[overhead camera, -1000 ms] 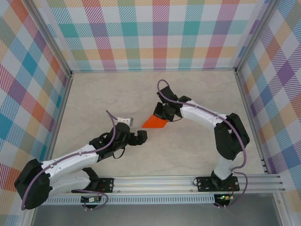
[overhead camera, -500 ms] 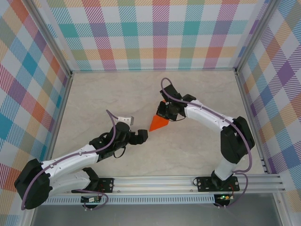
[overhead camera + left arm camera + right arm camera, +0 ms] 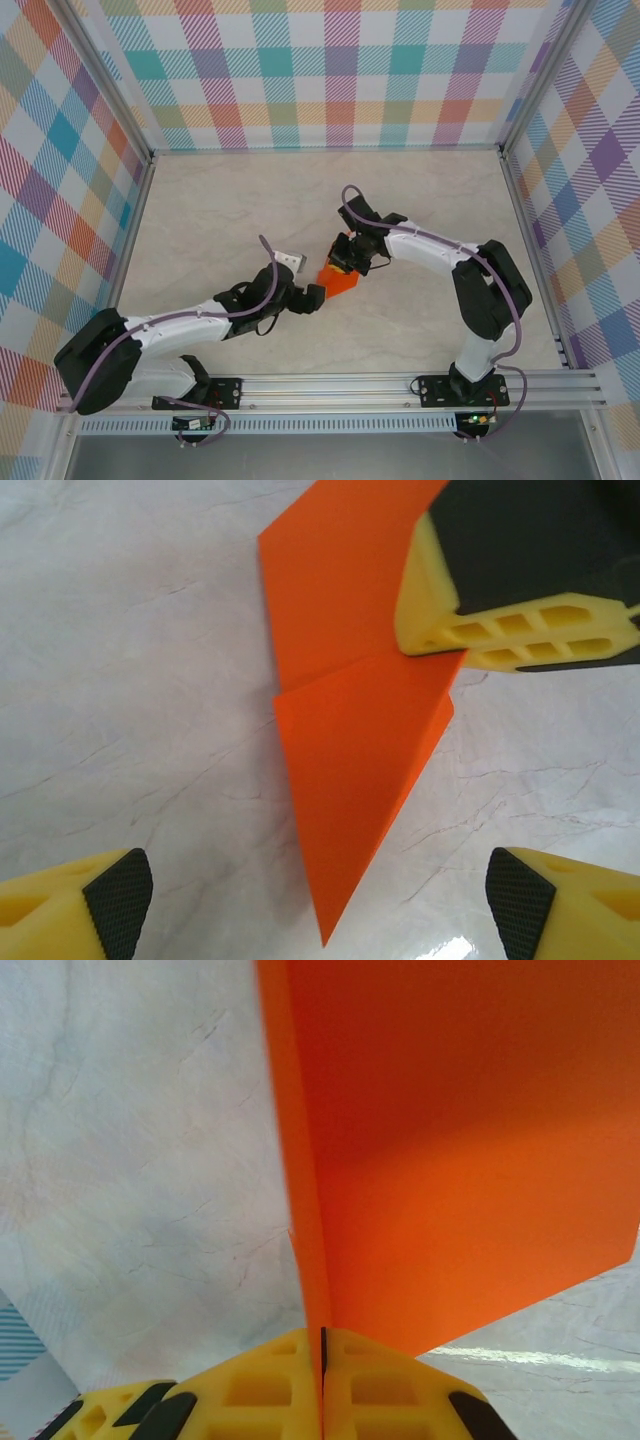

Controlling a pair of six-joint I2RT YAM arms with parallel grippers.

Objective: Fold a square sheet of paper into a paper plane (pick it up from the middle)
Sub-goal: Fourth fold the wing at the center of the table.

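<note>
Marbled white table point(image 3: 220, 200) inside checked walls: the right tool point(image 3: 347, 262) pinches a creased, thin bright orange sheet of paper point(image 3: 336, 280) at mid-table, mid-fold. Just beside its point, the left tool point(image 3: 312, 296) gapes wide and likely needs to close there next.

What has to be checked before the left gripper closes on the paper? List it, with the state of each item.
1. Right gripper shut on the orange paper: ok, an edge is pinched between its closed pads.
2. Left gripper open: ok, jaws stand wide.
3. Paper's pointed end between the left jaws: ok, roughly centred in the left wrist view.
4. Left gripper clear of the paper: ok, not touching on either side.
5. Paper's point lifted off the table: cannot tell.
6. Folded layers lined up: cannot tell.
</note>
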